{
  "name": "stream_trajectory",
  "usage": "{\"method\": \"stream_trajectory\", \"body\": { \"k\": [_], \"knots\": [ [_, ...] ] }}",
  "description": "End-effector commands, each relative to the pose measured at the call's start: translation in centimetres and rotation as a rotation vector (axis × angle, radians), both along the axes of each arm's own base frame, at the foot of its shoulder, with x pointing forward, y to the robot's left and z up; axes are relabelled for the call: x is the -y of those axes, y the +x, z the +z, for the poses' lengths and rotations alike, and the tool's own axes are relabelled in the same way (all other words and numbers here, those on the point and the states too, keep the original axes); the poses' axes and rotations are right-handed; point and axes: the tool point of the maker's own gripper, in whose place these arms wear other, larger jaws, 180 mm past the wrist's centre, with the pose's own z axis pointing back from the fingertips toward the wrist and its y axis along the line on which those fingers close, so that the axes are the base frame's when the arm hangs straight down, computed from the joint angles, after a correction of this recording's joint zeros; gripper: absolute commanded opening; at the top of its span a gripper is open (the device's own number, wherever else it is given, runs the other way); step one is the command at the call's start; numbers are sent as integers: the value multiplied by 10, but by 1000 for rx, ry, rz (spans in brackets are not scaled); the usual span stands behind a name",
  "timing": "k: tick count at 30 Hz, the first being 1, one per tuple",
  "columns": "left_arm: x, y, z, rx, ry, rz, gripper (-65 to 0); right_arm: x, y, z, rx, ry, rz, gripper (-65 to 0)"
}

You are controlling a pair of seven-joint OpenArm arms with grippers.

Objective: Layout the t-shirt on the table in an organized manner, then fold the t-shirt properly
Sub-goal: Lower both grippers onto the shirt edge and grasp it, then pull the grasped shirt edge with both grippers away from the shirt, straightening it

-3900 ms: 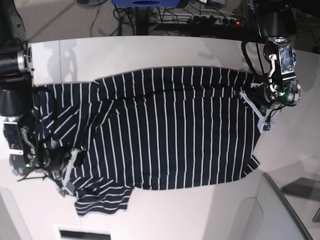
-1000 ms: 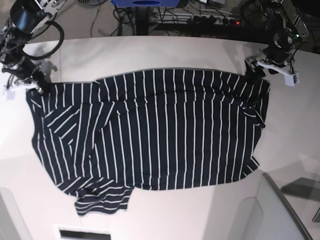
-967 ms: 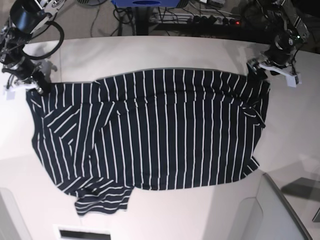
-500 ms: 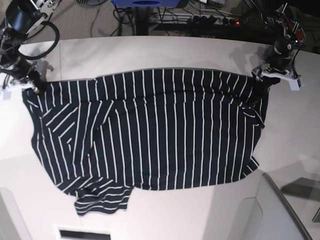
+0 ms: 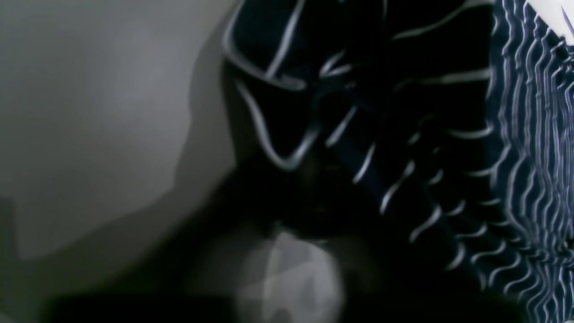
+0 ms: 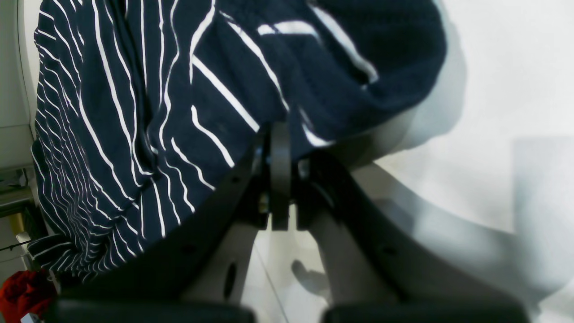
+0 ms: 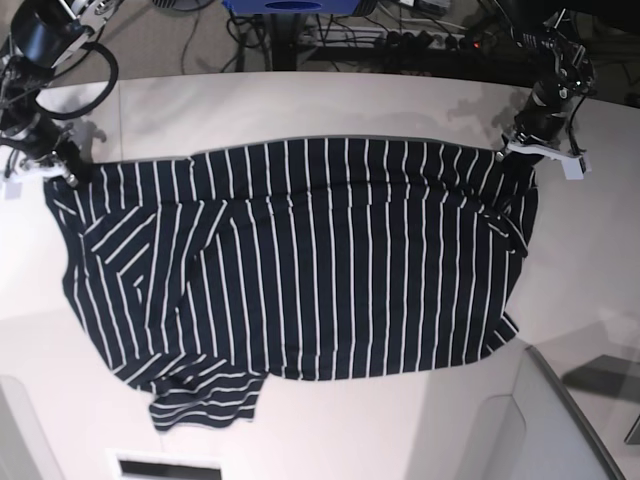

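Note:
The t-shirt, dark navy with thin white stripes, lies spread across the white table, its far edge stretched between my two grippers. My left gripper is at the shirt's far right corner and closing on it. In the left wrist view the bunched t-shirt fills much of the frame close to the camera, and the fingers are too blurred to make out. At the far left corner, my right gripper is shut on the shirt. The right wrist view shows this gripper pinching a fold of the t-shirt.
Cables and a power strip lie beyond the table's far edge. A grey panel rises at the near right corner. One sleeve is crumpled at the near left. Something red shows at the edge of the right wrist view.
My left gripper opened slightly at the shirt's far right corner and is closing on it again. The right gripper moved to the far left corner, and the far edge now lies straighter.

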Motion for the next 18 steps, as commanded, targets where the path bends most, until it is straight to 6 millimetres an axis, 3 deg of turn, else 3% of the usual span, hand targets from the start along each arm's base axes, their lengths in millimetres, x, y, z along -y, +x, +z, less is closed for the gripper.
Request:
{"method": "stream_trajectory", "body": {
  "k": [1,4,8,11,18],
  "knots": [
    [2,-14,-12,-93,7,-29,-650,7,-3,0,-33,-24,18,-648],
    [-8,-7,2,-71,50,-42,-650,15,-1,11,-34,-51,43,-648],
    [-14,-1,20,-101,89,-91,-650,29,12,42,10,-144,73,-648],
    [-30,7,46,-77,147,-84,-650,36,23,65,29,-202,102,-648],
    [-39,31,88,-41,231,-121,-650,39,46,100,51,-249,156,-648]
  ]
}}
